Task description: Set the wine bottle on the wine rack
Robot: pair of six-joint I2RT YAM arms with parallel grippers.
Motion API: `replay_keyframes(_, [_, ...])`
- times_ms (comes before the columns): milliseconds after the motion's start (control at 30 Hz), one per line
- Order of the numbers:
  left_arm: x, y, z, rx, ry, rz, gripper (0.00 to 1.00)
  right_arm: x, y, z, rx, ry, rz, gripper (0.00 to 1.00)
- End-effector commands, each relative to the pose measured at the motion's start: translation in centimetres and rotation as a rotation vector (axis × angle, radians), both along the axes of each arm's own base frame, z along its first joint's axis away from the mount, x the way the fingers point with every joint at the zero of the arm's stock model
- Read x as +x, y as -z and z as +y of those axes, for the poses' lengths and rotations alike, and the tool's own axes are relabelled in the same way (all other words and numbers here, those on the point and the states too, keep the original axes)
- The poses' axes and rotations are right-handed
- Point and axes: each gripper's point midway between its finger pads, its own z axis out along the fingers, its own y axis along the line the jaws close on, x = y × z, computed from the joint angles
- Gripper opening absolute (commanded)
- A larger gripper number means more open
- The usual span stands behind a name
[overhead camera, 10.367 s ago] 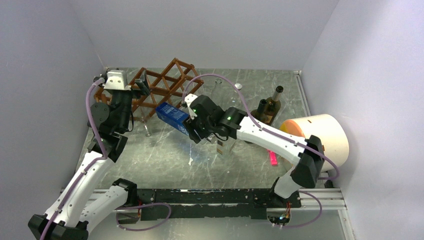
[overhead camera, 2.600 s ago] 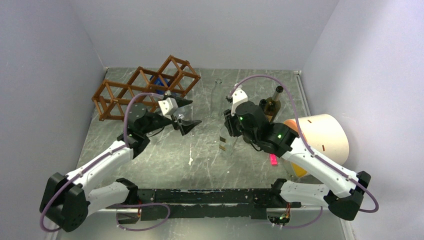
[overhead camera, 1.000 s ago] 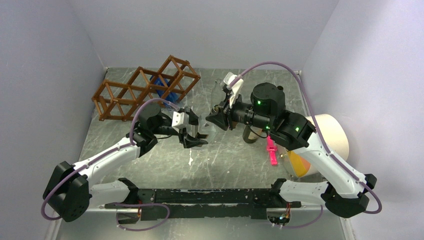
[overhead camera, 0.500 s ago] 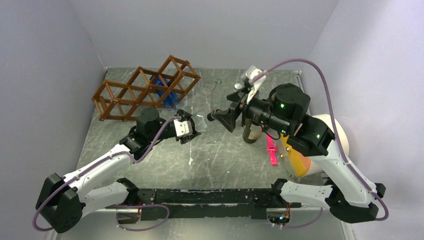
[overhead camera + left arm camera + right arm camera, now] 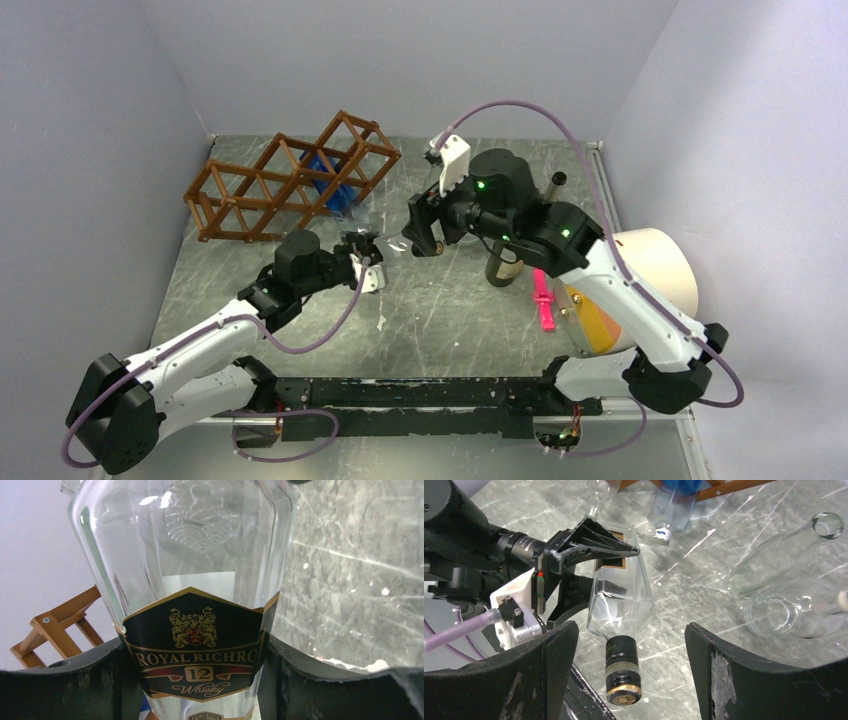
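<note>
The wine bottle (image 5: 200,575) is clear glass with a black and gold label, and it hangs above the table in mid-scene (image 5: 388,243). My left gripper (image 5: 197,667) is shut on its labelled body, with one finger on each side. Its black and gold cap (image 5: 624,680) points toward my right gripper (image 5: 631,647), which is open, its fingers standing wide on both sides of the neck without touching it. The reddish-brown wine rack (image 5: 270,180) stands at the back left, and a blue bottle (image 5: 325,178) lies in one of its cells.
A dark bottle (image 5: 503,268) stands under the right arm. Beside it is a pink object (image 5: 545,300), and a cream cylinder (image 5: 655,270) lies on its side. Other clear glass bottles stand on the grey table. Walls enclose three sides.
My right gripper has opened and let go of the bottle's neck. It drew away to the right, then came back around the cap. My left gripper keeps the bottle.
</note>
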Motion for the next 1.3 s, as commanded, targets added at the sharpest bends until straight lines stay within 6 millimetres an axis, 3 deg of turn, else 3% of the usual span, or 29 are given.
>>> replay_keyframes(0, [1.0,-8.0,0.4,-0.107,-0.035,-0.353,0.07,-0.4,1.1,0.9,-0.006,-0.038,0.053,0.82])
replay_keyframes(267, [0.7,-9.0,1.4,-0.106,-0.058,-0.475,0.07,1.0,5.9,3.6,-0.069,-0.044,0.155,0.82])
replay_keyframes(633, [0.3,-9.6,1.9,-0.09,-0.06,-0.546,0.07,0.3,8.9,6.1,-0.045,-0.095,0.274,0.81])
replay_keyframes(867, [0.2,-10.4,2.4,-0.103,-0.082,-0.596,0.07,-0.3,10.8,6.4,-0.055,-0.093,0.336,0.8])
replay_keyframes(1100, [0.7,-10.9,3.0,-0.122,-0.134,-0.597,0.07,-0.8,12.5,6.3,-0.117,-0.054,0.426,0.68])
replay_keyframes(1267, [1.1,-12.0,3.8,-0.159,-0.189,-0.607,0.07,-0.9,12.9,6.2,-0.136,-0.039,0.403,0.73])
